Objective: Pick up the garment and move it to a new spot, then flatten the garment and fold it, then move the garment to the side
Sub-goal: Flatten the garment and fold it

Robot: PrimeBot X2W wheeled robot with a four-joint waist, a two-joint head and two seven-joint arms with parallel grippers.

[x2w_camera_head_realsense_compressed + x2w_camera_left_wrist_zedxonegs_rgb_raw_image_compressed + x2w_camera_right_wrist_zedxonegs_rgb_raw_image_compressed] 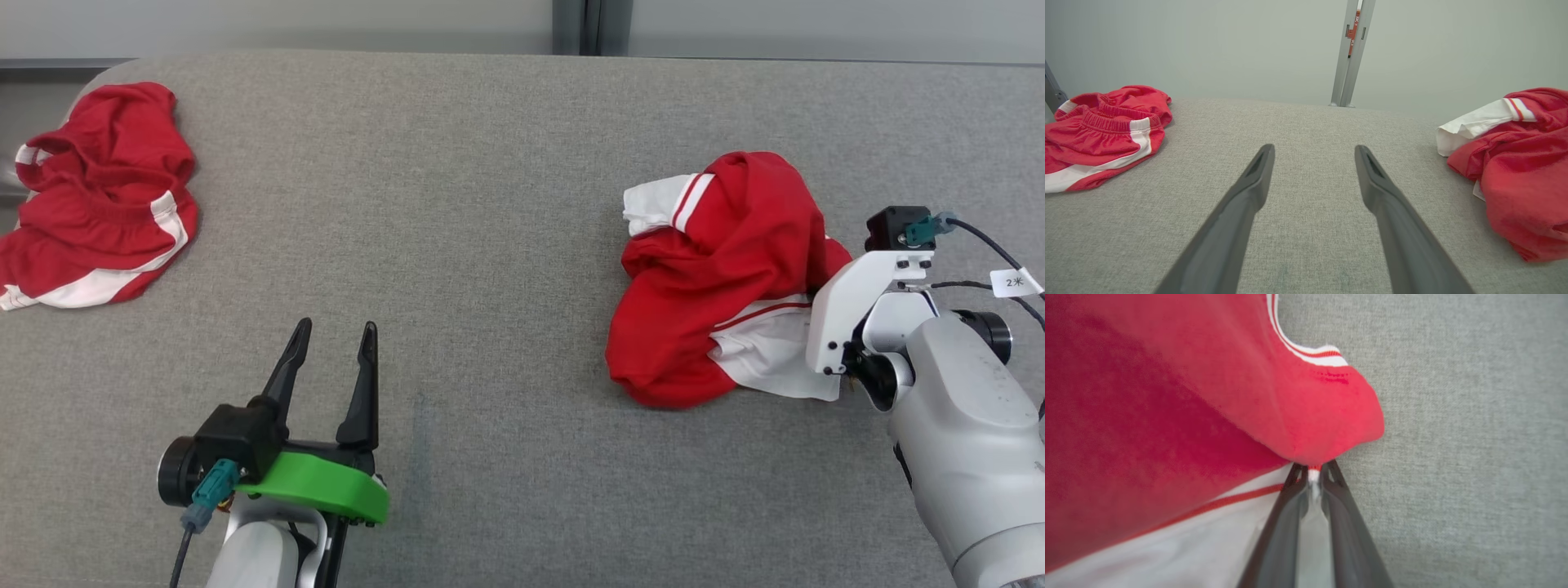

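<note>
A crumpled red garment [718,269] with white panels and striped trim lies on the right side of the grey fabric table [490,204]. In the right wrist view my right gripper [1312,471] is shut, pinching a fold of the garment [1208,396] at its right edge, where red cloth meets white. In the head view the right arm's white wrist [857,310] covers that gripper's fingers. My left gripper [336,327] is open above bare table at the lower left, nothing between its fingers [1257,171]. It stands well left of the garment [1523,163].
A second crumpled red and white garment [98,204] lies at the table's far left edge, seen too in the left wrist view [1102,130]. A grey post [1351,53] stands behind the table's far edge against a pale wall.
</note>
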